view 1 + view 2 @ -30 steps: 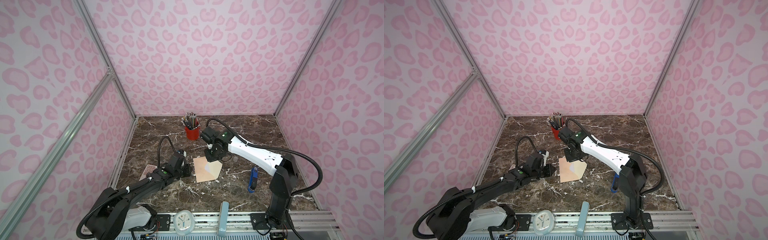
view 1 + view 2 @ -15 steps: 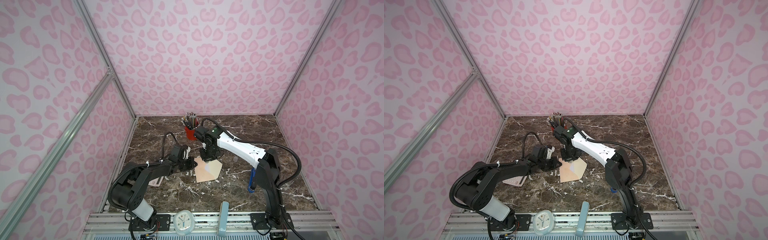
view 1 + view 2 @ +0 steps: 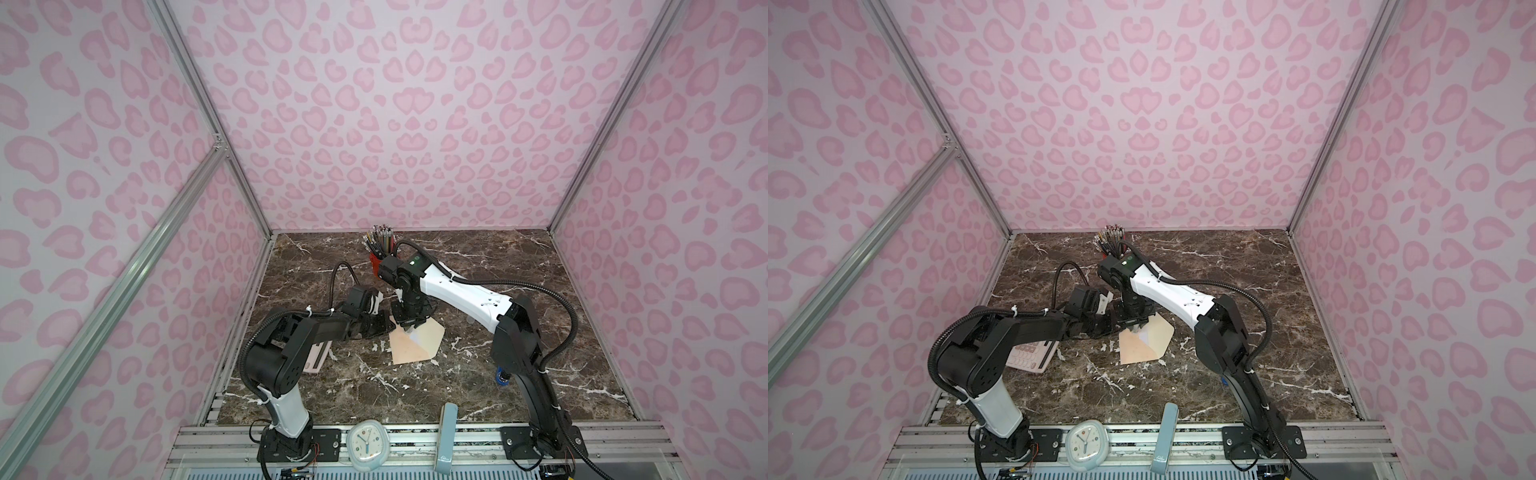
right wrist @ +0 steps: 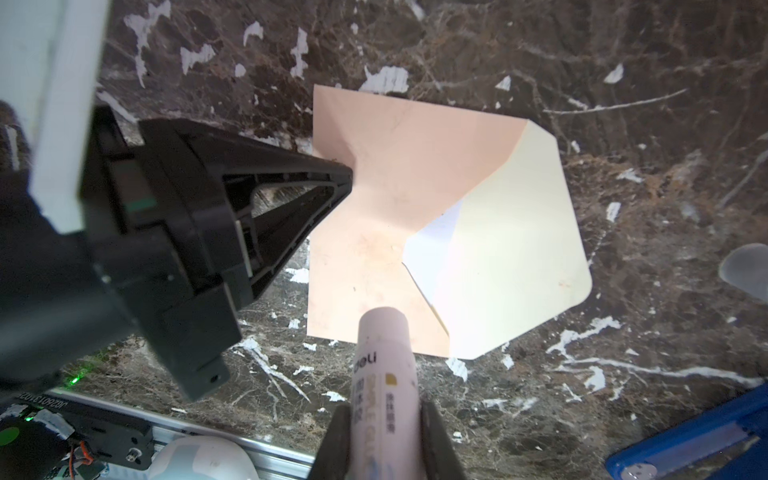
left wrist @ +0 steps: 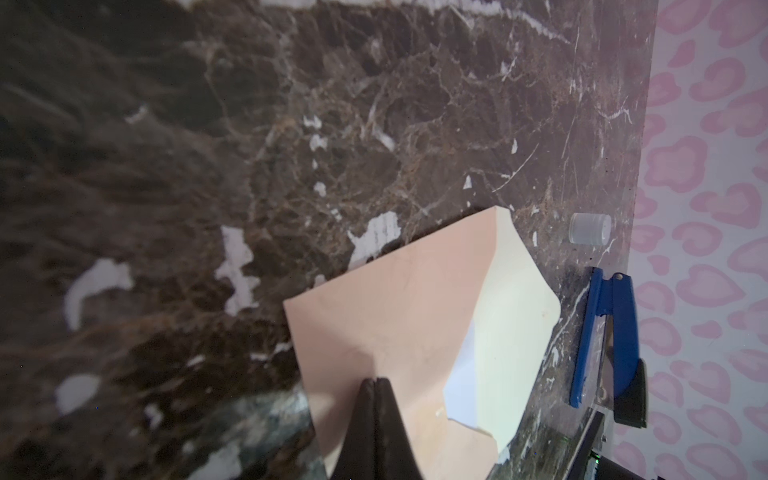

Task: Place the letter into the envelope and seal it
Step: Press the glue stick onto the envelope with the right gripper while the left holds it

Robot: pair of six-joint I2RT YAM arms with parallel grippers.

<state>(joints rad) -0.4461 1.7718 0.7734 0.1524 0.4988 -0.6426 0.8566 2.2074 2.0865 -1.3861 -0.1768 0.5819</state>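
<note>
The peach-pink envelope (image 3: 409,349) (image 3: 1136,351) lies flat mid-table with its cream flap (image 4: 511,257) folded open. A white corner of the letter (image 4: 432,245) (image 5: 465,382) shows in the envelope's mouth; the rest of it is hidden inside. My left gripper (image 5: 375,380) (image 3: 384,326) is shut, and its tips rest on the envelope (image 5: 395,307) near the edge away from the flap, where the paper creases. My right gripper (image 4: 382,409) (image 3: 409,322) is shut on the white glue stick (image 4: 384,374), whose end hangs over the envelope (image 4: 395,174) close to the opening.
A red pencil cup (image 3: 380,257) stands behind the grippers. A pink calculator (image 3: 1034,353) lies under the left arm. A blue stapler (image 5: 606,336) and a clear cap (image 5: 590,228) lie beyond the flap. A clock (image 3: 365,444) and a blue-grey block (image 3: 446,432) stand on the front rail.
The left gripper has come onto the envelope's edge and closed fully. The right arm has shifted slightly left and down, bringing the glue stick closer to the envelope.
</note>
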